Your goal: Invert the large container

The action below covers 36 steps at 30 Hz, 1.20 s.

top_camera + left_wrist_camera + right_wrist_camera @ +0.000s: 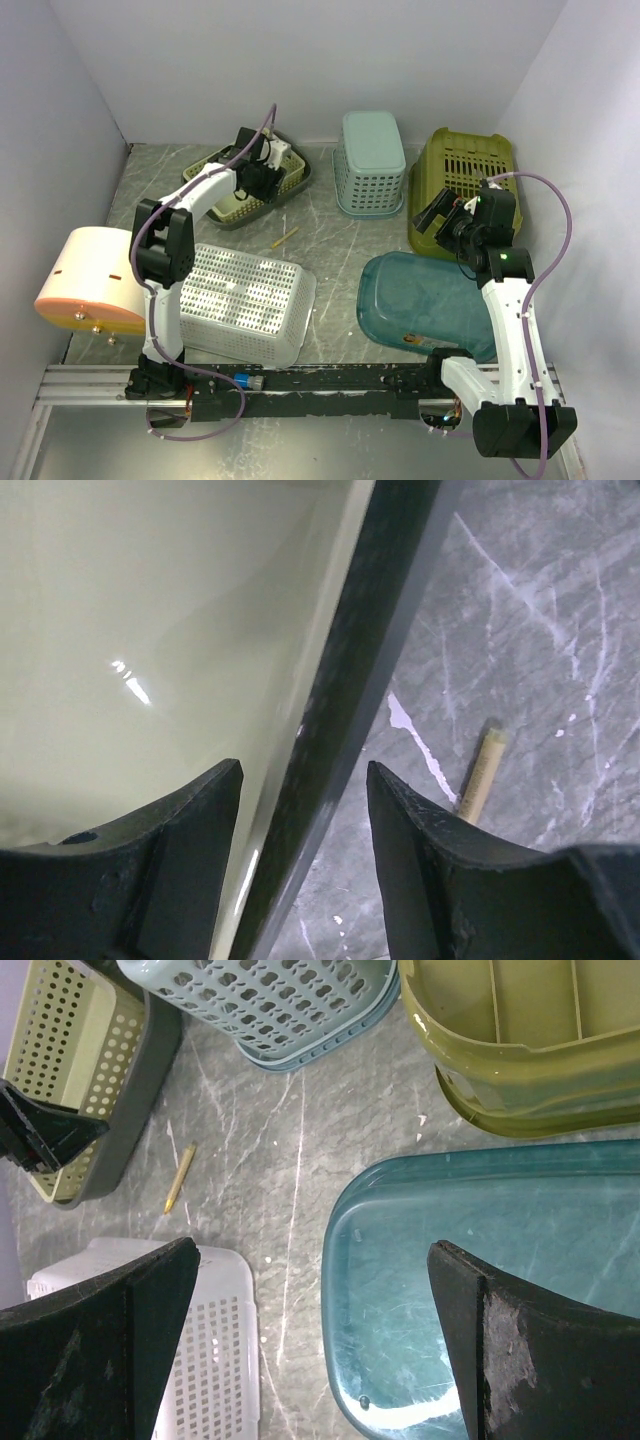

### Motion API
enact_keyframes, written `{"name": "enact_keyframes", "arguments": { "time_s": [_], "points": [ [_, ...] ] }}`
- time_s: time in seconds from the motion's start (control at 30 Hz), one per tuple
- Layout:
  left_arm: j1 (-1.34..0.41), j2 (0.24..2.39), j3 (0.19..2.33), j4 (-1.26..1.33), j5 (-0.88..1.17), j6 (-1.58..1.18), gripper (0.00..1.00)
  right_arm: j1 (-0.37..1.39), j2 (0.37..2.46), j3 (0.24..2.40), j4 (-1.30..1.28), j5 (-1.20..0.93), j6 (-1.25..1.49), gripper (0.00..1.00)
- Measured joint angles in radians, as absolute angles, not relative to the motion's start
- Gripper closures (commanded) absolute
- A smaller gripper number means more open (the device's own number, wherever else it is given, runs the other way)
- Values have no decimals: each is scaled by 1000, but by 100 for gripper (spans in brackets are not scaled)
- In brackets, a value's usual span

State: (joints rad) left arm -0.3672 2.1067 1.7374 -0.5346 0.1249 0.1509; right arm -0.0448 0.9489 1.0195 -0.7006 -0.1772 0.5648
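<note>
Large container: dark grey bin (150, 1070), at the far left corner of the counter (300, 1140), with a cream basket (70, 1050) nested inside it.
Bin's position: open side up, its rim higher on the side toward the far edge.
Left gripper (303, 780): reached out to the far left corner, fingers apart and straddling the bin's dark rim, one finger over the cream basket and the other outside over the counter. A gap shows between each finger and the rim.
Right gripper (312, 1250): raised above the right side of the counter, fingers spread wide, holding nothing.
Teal tub (420, 300): lies flat at the near right, under the right arm.
White basket (245, 300): near left, resting with its slotted side and base in view.
Light blue basket (372, 160): middle of the far edge, base up.
Olive basket (460, 180): far right corner, just beyond the teal tub.
Peach bin (95, 280): on its side at the left edge, beside the white basket.
Wooden stick (284, 238): flat on the counter, between the grey bin and the white basket.
</note>
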Motion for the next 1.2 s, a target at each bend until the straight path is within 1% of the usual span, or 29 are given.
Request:
{"name": "enact_keyframes", "arguments": {
  "time_s": [0.1, 0.23, 0.33, 0.4, 0.43, 0.5, 0.53, 0.7, 0.83, 1.03, 1.2],
  "points": [
    [-359, 2107, 1737, -529, 109, 151, 39, -45, 949, 1019, -701, -181, 565, 0],
    [-347, 2107, 1737, -527, 105, 152, 51, -45, 949, 1019, -701, -188, 566, 0],
    [-343, 2110, 1737, -527, 96, 155, 64, -45, 949, 1019, -701, -189, 565, 0],
    [-342, 2114, 1738, -528, 91, 159, 79, -45, 949, 1019, -701, -188, 565, 0],
    [-342, 2114, 1738, -528, 88, 159, 84, -45, 949, 1019, -701, -188, 565, 0],
    [-344, 2115, 1740, -529, 84, 172, 91, -45, 949, 1019, -701, -188, 565, 0],
    [-344, 2115, 1743, -528, 81, 180, 93, -45, 949, 1019, -701, -188, 565, 0],
    [-343, 2101, 1761, -542, 8, 176, 93, -45, 949, 1019, -701, -189, 565, 0],
    [-343, 2045, 1768, -569, -41, 175, 93, -45, 949, 1019, -701, -191, 565, 0],
    [-350, 1861, 1808, -596, -35, 146, 93, -45, 949, 1019, -692, -200, 569, 0],
    [-365, 1707, 1876, -588, 38, 73, 93, -45, 949, 1019, -675, -214, 576, 0]
  ]
}}
